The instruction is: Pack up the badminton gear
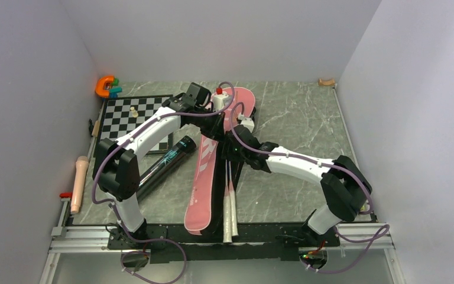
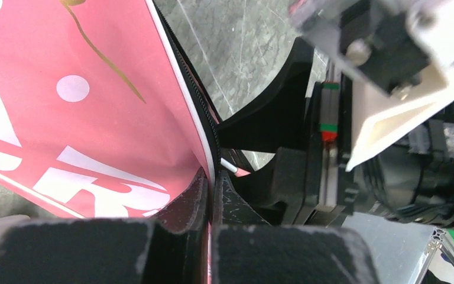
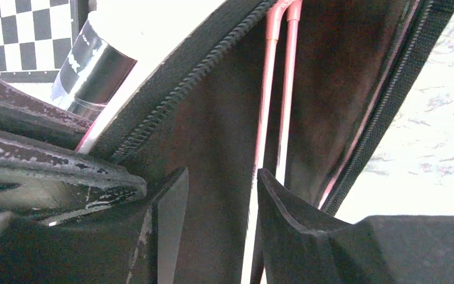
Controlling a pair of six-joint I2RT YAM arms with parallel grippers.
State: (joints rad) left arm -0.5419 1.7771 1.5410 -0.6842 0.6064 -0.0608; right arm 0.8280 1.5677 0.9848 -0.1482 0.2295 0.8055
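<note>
View from above: pink bag (image 1: 204,177) lengthwise mid-table, rackets (image 1: 230,207) with white handles poking out toward near edge, black tube (image 1: 165,163) just left, beside chessboard (image 1: 127,121). Left wrist: left gripper (image 2: 211,195) clenched on bag's zipper edge. Right wrist: right gripper (image 3: 221,195) released, jaws apart, pink shafts of rackets between, inside opened bag.
</note>
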